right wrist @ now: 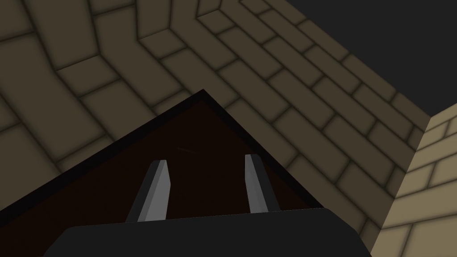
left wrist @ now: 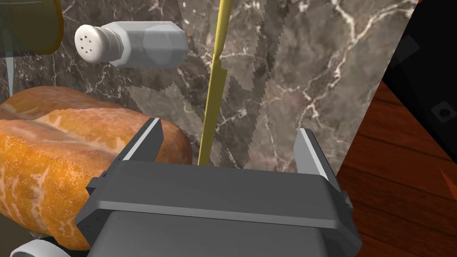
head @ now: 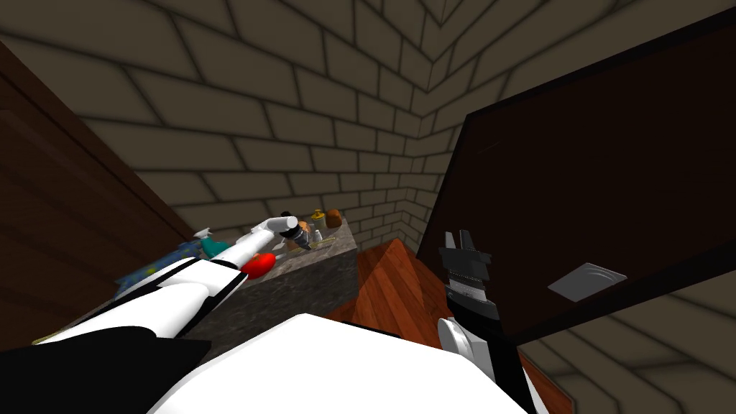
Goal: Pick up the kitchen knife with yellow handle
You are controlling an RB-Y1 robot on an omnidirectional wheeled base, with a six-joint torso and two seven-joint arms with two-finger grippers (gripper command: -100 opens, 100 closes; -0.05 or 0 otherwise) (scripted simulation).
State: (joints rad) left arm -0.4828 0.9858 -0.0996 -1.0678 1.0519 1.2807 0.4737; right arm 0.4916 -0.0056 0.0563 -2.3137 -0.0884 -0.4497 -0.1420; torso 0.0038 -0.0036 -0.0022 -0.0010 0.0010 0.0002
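The yellow-handled knife [left wrist: 210,107] lies on the marble counter [left wrist: 321,67], seen edge-on as a thin yellow strip. It runs between the fingers of my left gripper [left wrist: 227,143], nearer the finger [left wrist: 147,140] on the bread side. That gripper stands open just above the counter, and neither finger touches the knife. In the head view my left gripper [head: 302,237] reaches over the counter's far end among the small items. My right gripper [head: 462,242] is open and held up beside a dark cabinet front, with nothing between its fingers [right wrist: 156,192].
A bread loaf [left wrist: 58,147] lies right against the left gripper's side. A grey salt shaker [left wrist: 134,43] stands upright beyond it. A red object [head: 257,264] and a teal spray bottle [head: 210,246] sit nearer me. The counter edge drops to wood floor [left wrist: 392,187].
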